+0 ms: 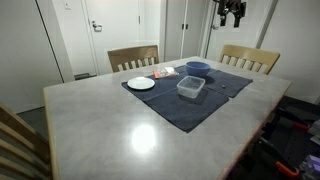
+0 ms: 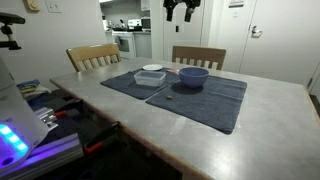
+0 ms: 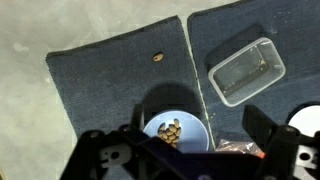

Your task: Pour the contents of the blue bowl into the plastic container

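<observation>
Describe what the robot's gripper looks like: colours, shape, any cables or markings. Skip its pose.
In both exterior views the gripper is a compact black unit with two prongs. In the wrist view its fingers are matt black, chunky and angular, with open gaps in their linkages. No markings or cables can be made out; the exterior views are too small to show finer detail.

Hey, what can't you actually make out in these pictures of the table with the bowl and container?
Blue bowl contents: small brown pieces in the wrist view, too small to name; the rim hides them in both exterior views.
White plate: cut off by the wrist view's right edge.
Speck on the mat: too small to identify.
</observation>
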Robot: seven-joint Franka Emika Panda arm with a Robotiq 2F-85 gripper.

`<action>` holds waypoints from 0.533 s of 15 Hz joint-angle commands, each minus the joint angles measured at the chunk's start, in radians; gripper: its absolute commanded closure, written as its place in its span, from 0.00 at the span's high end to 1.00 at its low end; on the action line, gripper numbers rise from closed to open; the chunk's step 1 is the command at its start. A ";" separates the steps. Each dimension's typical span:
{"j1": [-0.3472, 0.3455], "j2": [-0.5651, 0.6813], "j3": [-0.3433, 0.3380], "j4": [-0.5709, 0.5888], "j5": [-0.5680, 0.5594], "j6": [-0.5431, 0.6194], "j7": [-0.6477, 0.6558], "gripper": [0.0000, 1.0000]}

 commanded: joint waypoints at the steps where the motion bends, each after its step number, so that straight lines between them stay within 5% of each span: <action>1: -0.056 0.112 -0.018 0.099 0.047 0.037 -0.060 1.00; 8: -0.128 0.300 0.001 0.238 0.147 0.086 -0.145 1.00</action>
